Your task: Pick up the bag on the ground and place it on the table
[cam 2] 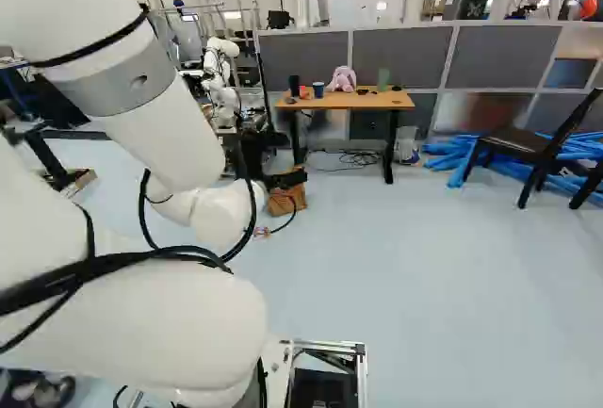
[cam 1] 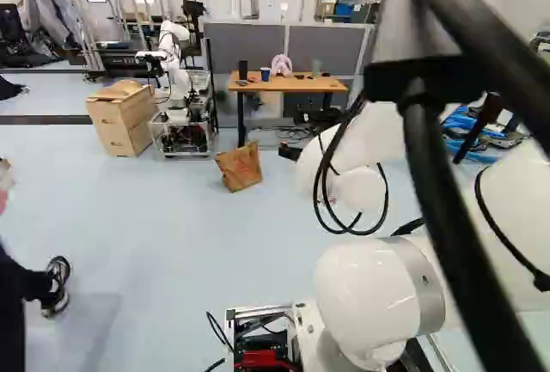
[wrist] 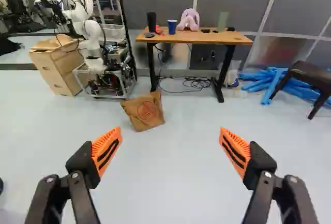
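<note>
- Brown paper bag (wrist: 146,111) is ungrasped: the gripper (wrist: 170,129) stands wide, nothing between its orange pads (wrist: 107,150).
- It rests on the floor (wrist: 176,182) well ahead, near another robot (wrist: 93,30) on a cart (wrist: 116,83), which a skewed approach could clip.
- Thin paper may crumple or tip if one pad lands first.
- Its printed face points toward the gripper, the body tilted; the long axis seems crosswise, though folds make that unsure.
- Farther off, a careless set-down on the table (wrist: 207,38) could knock the blue cup (wrist: 172,26) or pink plush toy (wrist: 189,19).
</note>
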Motion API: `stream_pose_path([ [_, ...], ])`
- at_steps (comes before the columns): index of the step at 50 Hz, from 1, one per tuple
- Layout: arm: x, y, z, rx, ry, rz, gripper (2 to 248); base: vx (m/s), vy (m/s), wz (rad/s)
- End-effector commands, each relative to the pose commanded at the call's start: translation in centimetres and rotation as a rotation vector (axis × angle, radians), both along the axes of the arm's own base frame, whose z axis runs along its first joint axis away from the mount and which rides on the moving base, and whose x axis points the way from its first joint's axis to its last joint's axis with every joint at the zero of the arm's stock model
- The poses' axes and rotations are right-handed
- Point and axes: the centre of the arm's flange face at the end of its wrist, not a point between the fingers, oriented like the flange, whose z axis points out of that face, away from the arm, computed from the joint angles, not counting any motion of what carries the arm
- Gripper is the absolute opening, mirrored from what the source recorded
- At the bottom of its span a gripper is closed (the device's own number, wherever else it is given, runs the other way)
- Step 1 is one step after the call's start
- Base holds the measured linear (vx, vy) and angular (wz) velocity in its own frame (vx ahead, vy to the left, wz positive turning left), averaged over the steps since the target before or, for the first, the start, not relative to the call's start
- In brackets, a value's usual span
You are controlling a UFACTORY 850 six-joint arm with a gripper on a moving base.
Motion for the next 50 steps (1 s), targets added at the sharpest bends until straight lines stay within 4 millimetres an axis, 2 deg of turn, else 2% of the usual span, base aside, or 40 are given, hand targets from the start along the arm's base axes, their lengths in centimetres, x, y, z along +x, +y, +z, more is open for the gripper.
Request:
stream_pose_path([
  [18,0.00,0.00,0.00,0.000,0.000,0.000,247,0.010,0.016,0.014],
  [50,0.00,0.00,0.00,0.000,0.000,0.000,247,0.109,0.006,-0.004],
])
